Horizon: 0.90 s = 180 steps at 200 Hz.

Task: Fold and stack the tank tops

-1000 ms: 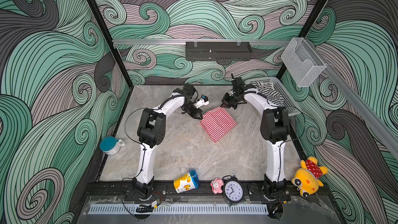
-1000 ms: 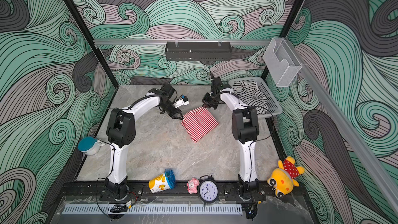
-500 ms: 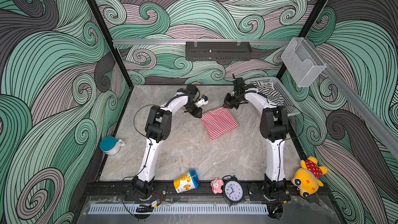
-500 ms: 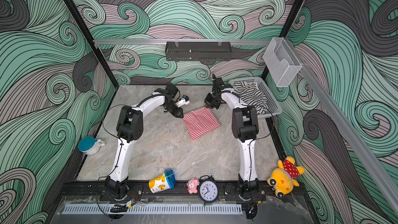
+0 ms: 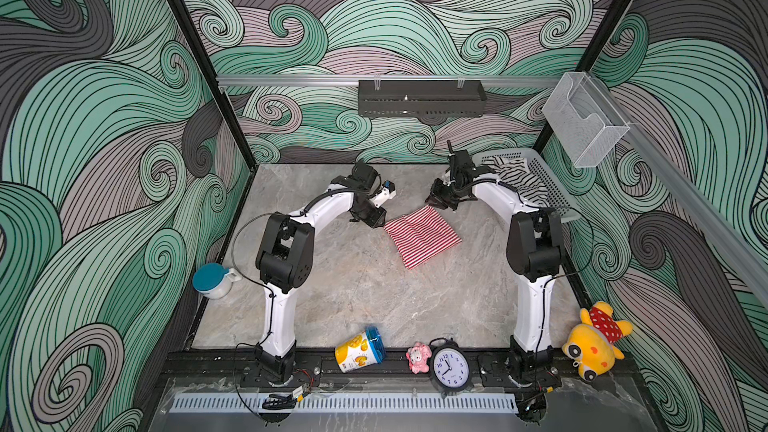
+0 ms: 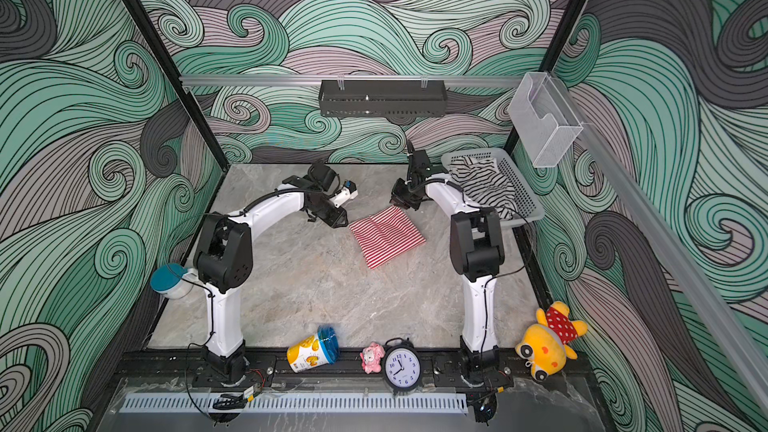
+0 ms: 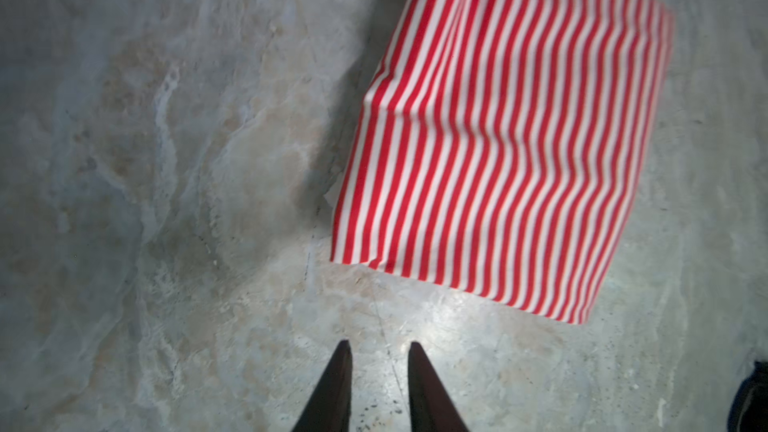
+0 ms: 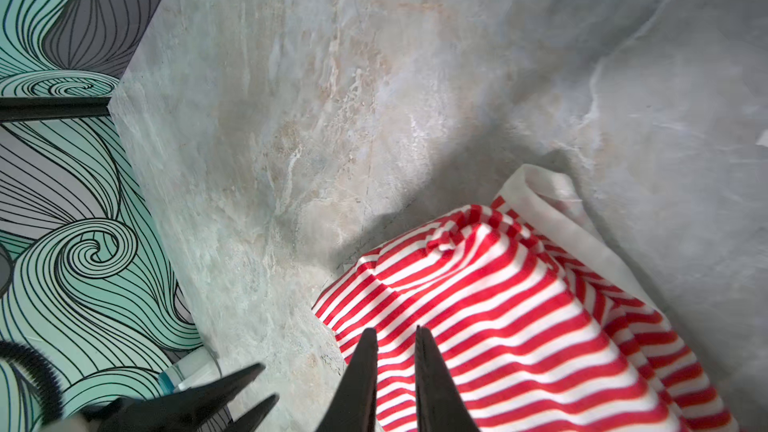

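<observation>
I read the red-and-white top [image 5: 422, 236] folded on the desk [image 5: 374, 292], the black-and-white top [image 5: 521, 178] unfolded in the basket [image 5: 550, 178], left fingers [image 7: 332, 392] and right fingers [image 8: 361, 384] slightly parted, empty.

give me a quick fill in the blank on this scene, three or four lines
The folded top on the table has white and ___ stripes.
The black-and-white top lies in the ___.
The left claw holds ___.
The yellow cup lies on its ___.
Missing: red; basket; nothing; side.
</observation>
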{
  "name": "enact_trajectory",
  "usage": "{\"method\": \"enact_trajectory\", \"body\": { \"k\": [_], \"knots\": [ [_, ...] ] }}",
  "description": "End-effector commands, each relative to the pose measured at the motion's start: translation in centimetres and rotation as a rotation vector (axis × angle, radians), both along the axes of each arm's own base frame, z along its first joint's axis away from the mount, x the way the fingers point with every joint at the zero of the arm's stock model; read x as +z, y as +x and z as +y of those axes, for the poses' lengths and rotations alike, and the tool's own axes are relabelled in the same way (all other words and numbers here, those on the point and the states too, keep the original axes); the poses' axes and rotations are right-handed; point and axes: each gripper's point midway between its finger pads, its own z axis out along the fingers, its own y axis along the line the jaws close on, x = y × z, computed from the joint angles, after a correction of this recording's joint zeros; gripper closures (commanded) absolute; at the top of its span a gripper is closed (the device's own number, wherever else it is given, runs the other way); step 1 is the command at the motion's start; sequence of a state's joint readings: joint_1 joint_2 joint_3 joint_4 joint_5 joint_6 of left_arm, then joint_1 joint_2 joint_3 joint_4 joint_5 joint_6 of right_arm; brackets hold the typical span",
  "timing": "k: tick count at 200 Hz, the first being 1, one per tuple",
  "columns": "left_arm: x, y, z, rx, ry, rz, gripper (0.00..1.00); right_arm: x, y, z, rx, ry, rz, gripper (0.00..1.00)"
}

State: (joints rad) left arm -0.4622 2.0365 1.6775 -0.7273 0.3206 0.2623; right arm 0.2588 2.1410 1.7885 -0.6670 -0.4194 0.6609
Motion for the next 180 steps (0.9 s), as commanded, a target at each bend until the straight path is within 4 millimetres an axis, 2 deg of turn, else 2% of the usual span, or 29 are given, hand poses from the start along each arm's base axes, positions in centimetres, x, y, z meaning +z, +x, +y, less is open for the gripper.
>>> {"method": "enact_trajectory", "body": {
  "k": [1, 34, 76, 97, 126, 162, 180],
  "knots": [
    [0.5, -1.7, -3.7, -0.089, -0.059, -0.003, 0.73, -2.2, 0.7, 0.7, 0.015, 0.021, 0.022, 0.86],
    [-1.7, -3.8, -5.8, -0.141, -0.021, 0.1, 0.73, -4.6, 1.9, 0.5, -0.006, 0.033, 0.063, 0.89],
    [-5.3, -5.0, -6.4, -0.155, 0.059, 0.158, 0.73, -7.7, 1.8, -3.5, -0.109, -0.037, 0.159, 0.92],
    [-6.8, -5.3, -5.8, -0.156, 0.123, 0.176, 0.73, -8.1, 1.7, -4.7, -0.126, -0.045, 0.176, 0.92],
    [-8.1, -5.2, -4.7, -0.14, 0.196, 0.181, 0.74, -6.2, 1.3, -4.7, -0.108, -0.026, 0.139, 0.91],
    [-8.2, -4.8, -3.9, -0.131, 0.237, 0.16, 0.74, -0.6, -0.1, -5.4, -0.11, -0.032, 0.021, 0.72],
    [-7.4, -4.3, -3.4, -0.117, 0.252, 0.133, 0.74, 1.2, -1.3, -6.5, -0.12, -0.066, -0.017, 0.68]
  ]
}}
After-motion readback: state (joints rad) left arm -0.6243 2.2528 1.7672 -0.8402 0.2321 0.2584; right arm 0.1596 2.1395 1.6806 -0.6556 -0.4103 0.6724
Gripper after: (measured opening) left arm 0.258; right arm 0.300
